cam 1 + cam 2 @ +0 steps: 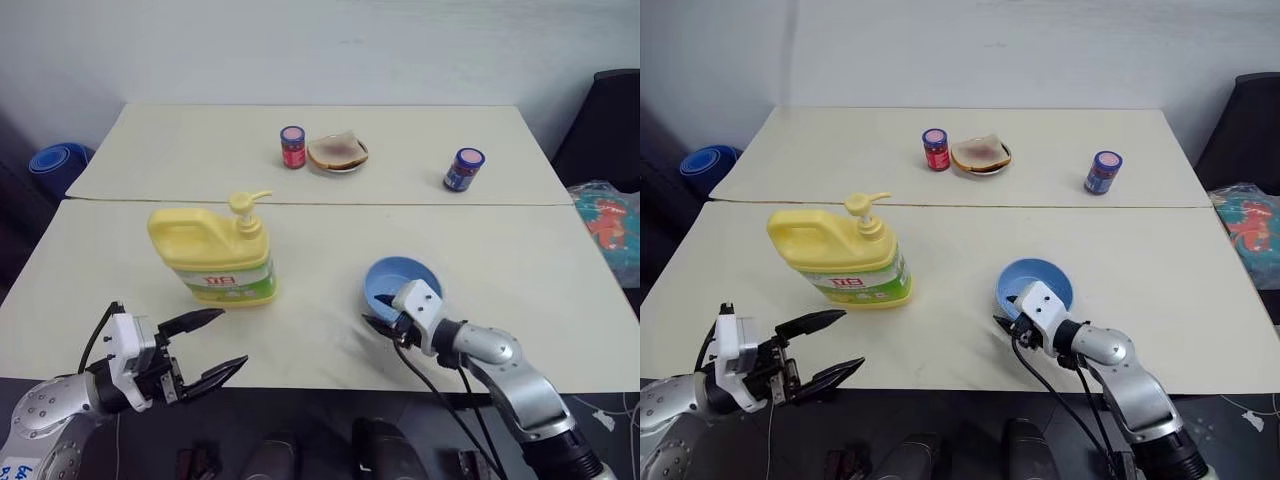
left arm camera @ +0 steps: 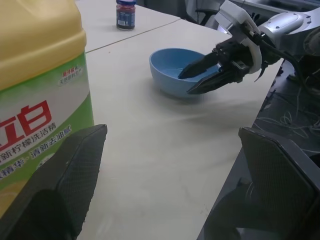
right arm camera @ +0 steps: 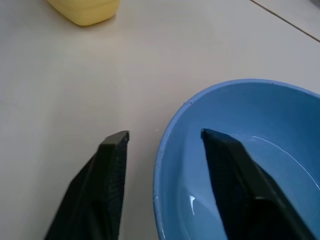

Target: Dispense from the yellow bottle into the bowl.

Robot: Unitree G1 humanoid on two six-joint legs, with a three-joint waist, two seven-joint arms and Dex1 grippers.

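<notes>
The yellow bottle stands upright left of centre on the table, pump top pointing right, green-and-white label facing me. My left gripper hovers open just in front of the bottle, at the table's near edge, with nothing between its fingers. The light-blue bowl sits right of centre near the front. My right gripper straddles the bowl's near-left rim, one finger inside and one outside. In the right wrist view a gap still shows between the outer finger and the rim of the bowl.
At the back stand a red jar, a small plate with toast and a blue jar. A seam runs across between the two tabletops. A blue object lies off the table's left side.
</notes>
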